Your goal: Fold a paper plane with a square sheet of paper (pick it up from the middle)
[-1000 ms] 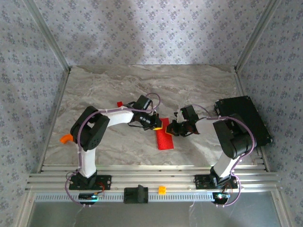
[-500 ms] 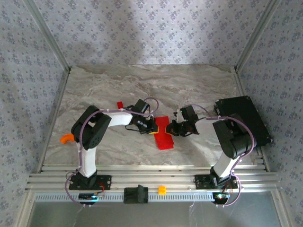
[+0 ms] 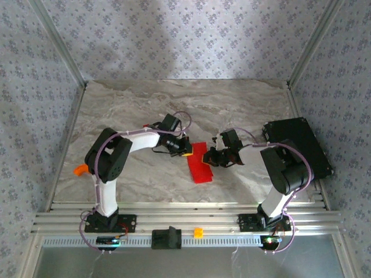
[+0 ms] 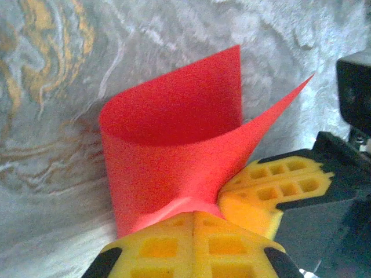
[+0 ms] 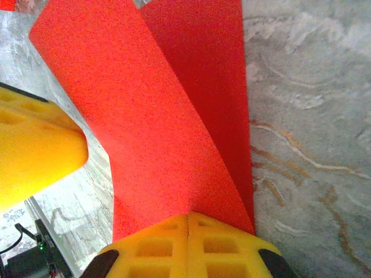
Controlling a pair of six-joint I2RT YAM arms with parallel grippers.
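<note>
Red paper lies near the middle of the table, between the 2 arms. It is bent over into a long shape, and its far end curls up off the marble top. The left gripper is just off the far left edge, with its yellow fingers pressed together but empty. The right gripper pinches the sheet on the right side, with its jaws shut tight on the paper.

I think this is a folding step, where the 2 grippers bring 1 flap over to make a crease. Next, the flap needs to be laid flat with its edges lined up and then pressed down. A hard pull may tear the thin paper or let it slip.

I count 1 paper, 2 grippers, 1 black box on the right and 1 small orange piece on the left.
</note>
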